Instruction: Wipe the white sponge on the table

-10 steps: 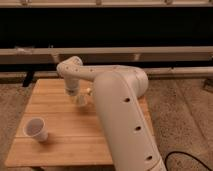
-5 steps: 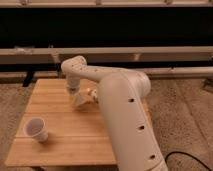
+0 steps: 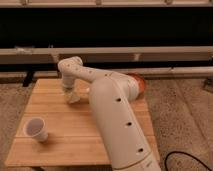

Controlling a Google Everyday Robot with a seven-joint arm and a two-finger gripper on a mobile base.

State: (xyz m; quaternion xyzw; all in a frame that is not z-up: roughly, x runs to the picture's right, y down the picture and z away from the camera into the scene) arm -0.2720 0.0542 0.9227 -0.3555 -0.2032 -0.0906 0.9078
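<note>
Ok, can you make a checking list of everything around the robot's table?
Surface: the table, light wooden planks.
Job's things: the white sponge is held over the far part of the table, in the gripper.
Clutter: a white cup stands upright near the front left; an orange-red thing is partly hidden behind the arm.
Grippers: the gripper is shut on the sponge, above the table.
Cables: a dark cable on the floor, lower right.
Surroundings: speckled carpet, pale rails on a dark wall.

Cream arm (image 3: 117, 112), maybe dark rivets (image 3: 128, 123); gripper (image 3: 70, 94) above table (image 3: 65, 137).
</note>
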